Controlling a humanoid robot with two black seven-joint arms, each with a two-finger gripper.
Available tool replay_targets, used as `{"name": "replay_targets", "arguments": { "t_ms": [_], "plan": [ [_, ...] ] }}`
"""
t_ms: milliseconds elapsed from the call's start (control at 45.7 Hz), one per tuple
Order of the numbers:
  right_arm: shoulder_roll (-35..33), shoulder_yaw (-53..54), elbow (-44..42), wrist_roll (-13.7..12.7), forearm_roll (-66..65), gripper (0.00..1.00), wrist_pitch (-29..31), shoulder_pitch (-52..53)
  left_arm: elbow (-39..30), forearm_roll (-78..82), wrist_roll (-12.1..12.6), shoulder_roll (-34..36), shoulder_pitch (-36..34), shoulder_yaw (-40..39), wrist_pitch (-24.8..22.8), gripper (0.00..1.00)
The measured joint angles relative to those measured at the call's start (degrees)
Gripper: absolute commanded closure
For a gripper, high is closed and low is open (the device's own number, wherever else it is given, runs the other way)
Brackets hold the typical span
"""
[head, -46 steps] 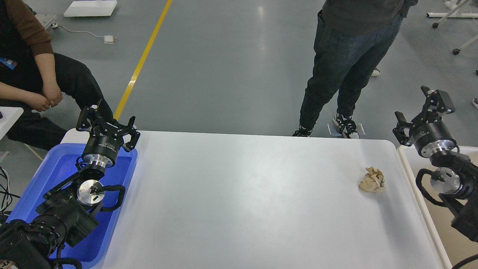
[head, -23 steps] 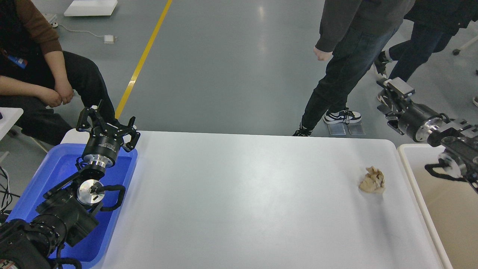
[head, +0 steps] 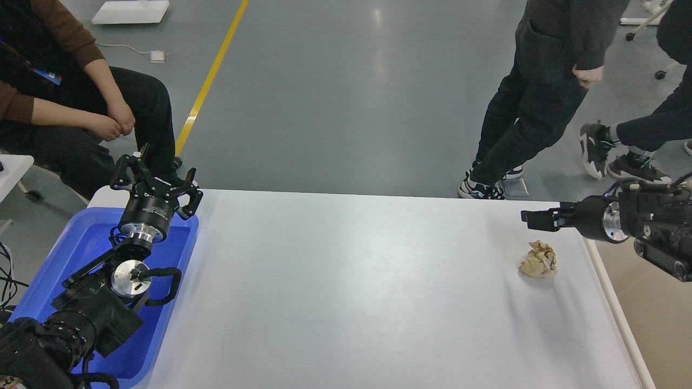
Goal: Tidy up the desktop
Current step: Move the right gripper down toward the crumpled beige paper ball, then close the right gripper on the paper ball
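Grey floor (head: 335,97), yellow line (head: 211,75), perhaps tape

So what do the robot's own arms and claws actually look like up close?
Both arms are black, built from chunky round segments with shiny silver metal rings at the joints and black cables looping outside. The left gripper is a black claw of skeletal linkage fingers with small white print on its wrist. The right gripper looks flat, dark and blocky.
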Motion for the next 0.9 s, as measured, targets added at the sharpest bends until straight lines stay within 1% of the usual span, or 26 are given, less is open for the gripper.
{"name": "replay_targets", "arguments": {
  "t_ms": [153,394,678,897],
  "plan": [
    [2.11,-4.92,-0.36,-0.01,-3.03,0.00,-2.61,-0.73,0.00,0.00,0.00,0.00,0.00,0.00,0.01,0.00],
    [4.71,-7.37,-1.82,-0.04,-4.44,0.00,-4.90,-2.74,0.00,-0.01,0.00,0.00,0.00,0.00,0.02,0.00],
    [8.90,-6.88,-11.22,-0.01,-4.82,0.00,-6.34,-8.04,0.00,0.00,0.00,0.00,0.00,0.00,0.02,0.00],
    [10.66,-6.74,-14.51,-0.02,-3.94,0.00,-6.56,-10.52,0.00,0.00,0.00,0.00,0.00,0.00,0.02,0.00]
  ]
}}
